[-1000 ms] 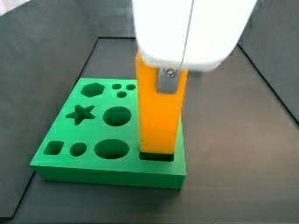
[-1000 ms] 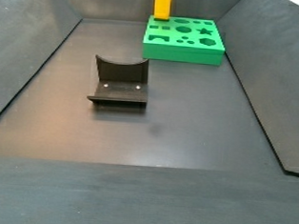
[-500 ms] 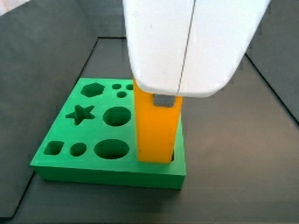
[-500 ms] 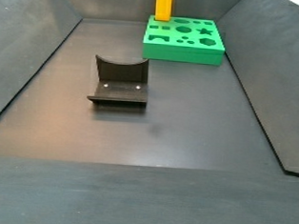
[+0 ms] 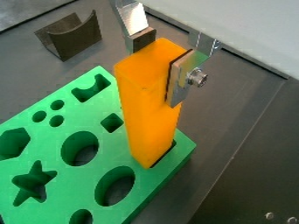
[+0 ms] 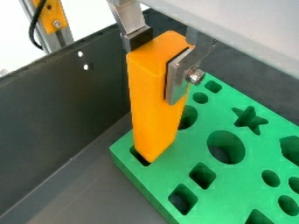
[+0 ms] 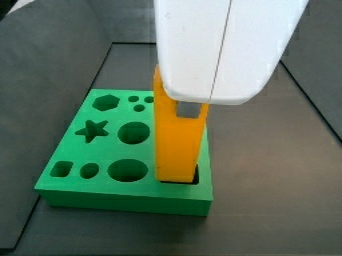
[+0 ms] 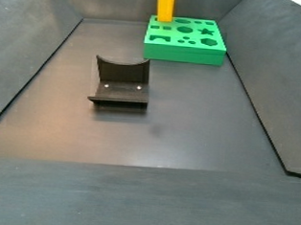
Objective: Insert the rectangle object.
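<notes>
The rectangle object (image 7: 181, 145), a long orange-yellow block, stands upright with its lower end over the rectangular slot at a corner of the green board (image 7: 107, 150). It shows in both wrist views (image 5: 146, 105) (image 6: 152, 96) and far off in a side view (image 8: 164, 4). My gripper (image 5: 158, 74) (image 6: 156, 70) is over the block's top, its white body filling the upper side view (image 7: 181, 108). The fingers (image 5: 181, 79) (image 6: 177, 77) press on opposite faces near the block's top. The green board also shows in the other views (image 5: 158, 171) (image 6: 146, 171) (image 8: 183, 51).
The board has several other cut-outs: a star, circles, squares, a hexagon. The dark fixture (image 8: 119, 82) (image 5: 70, 35) stands on the grey floor away from the board. Sloping grey walls (image 6: 59, 114) ring the floor, one close beside the board's slot corner.
My gripper has come lower over the block than a second ago. The block stays upright over the slot.
</notes>
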{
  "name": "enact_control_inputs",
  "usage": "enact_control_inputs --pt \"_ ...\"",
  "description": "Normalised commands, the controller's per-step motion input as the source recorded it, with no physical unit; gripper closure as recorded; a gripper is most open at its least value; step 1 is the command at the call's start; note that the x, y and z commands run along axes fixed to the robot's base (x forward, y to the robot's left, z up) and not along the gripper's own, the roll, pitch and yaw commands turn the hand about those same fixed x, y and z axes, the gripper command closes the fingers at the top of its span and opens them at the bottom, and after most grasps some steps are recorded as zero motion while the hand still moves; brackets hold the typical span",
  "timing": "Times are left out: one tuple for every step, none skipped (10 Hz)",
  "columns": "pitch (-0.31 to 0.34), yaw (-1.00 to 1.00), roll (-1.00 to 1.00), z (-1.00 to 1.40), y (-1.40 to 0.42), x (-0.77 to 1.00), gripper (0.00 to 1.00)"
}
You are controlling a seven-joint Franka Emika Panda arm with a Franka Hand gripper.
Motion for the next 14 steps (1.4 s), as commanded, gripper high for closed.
enact_control_inputs --pt "0.109 -0.01 0.07 -0.33 -0.07 0.27 1.0" --pt "0.103 0.0 0.06 -0.35 -0.07 0.26 1.0" --pt "0.103 0.0 0.04 -0.35 -0.08 0.27 1.0" --pt "0.089 0.0 0.03 -0.34 -0.06 0.23 1.0" --pt "0.074 -0.01 0.01 -0.3 -0.07 0.19 1.0" --pt "0.054 -0.02 0.0 -0.23 -0.09 0.16 1.0" --pt "0.064 -0.06 -0.04 0.0 -0.04 0.17 1.0" --pt "0.0 -0.05 -0.04 0.19 0.0 0.03 1.0" --pt "0.0 -0.01 -0.11 0.09 0.0 0.04 1.0" --pt "-0.06 -0.02 -0.07 -0.11 0.0 0.17 1.0" --pt "-0.046 -0.02 -0.07 -0.06 -0.01 0.26 1.0" --pt "-0.006 -0.03 -0.03 -0.03 0.0 0.34 1.0" --pt "0.0 -0.07 0.0 -0.07 0.0 0.33 1.0" --pt "-0.07 -0.08 0.0 -0.18 0.0 0.03 1.0"
